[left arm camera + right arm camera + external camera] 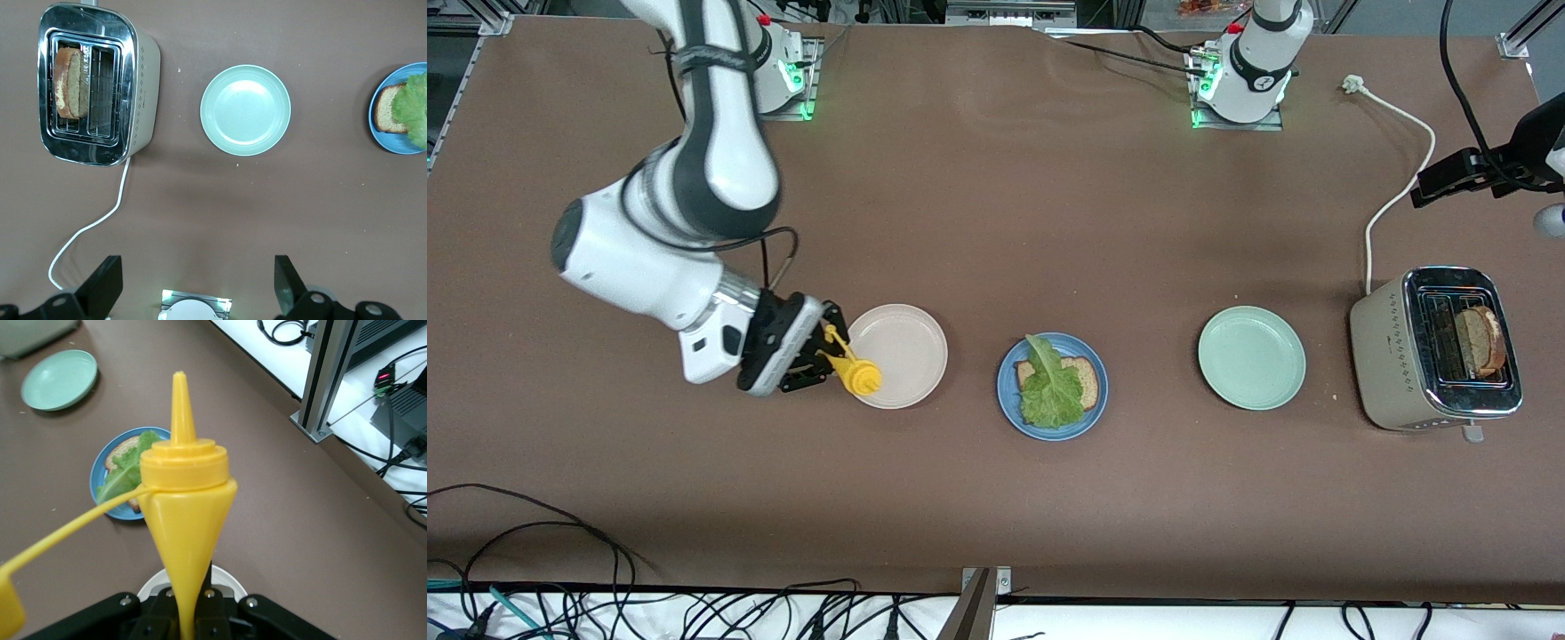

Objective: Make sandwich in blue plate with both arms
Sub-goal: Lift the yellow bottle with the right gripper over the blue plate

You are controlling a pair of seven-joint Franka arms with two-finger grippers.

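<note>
The blue plate (1007,391) sits mid-table and holds one slice of brown bread (1089,380) with a green lettuce leaf (1049,391) on top. A second slice (1480,340) stands in the toaster (1396,356). My right gripper (814,356) is shut on a yellow squeeze bottle (854,369), held tilted over the edge of the beige-white plate (903,356). In the right wrist view the bottle (187,493) points toward the blue plate (100,470). My left gripper (197,261) hangs open and empty, high over the table at the left arm's end, looking down on toaster (143,80) and blue plate (387,143).
A mint-green plate (1251,357) lies between the blue plate and the toaster. The toaster's white cord (1400,191) runs toward the left arm's base (1240,89). The bottle's cap dangles on a yellow strap (60,540). Cables lie along the table's near edge.
</note>
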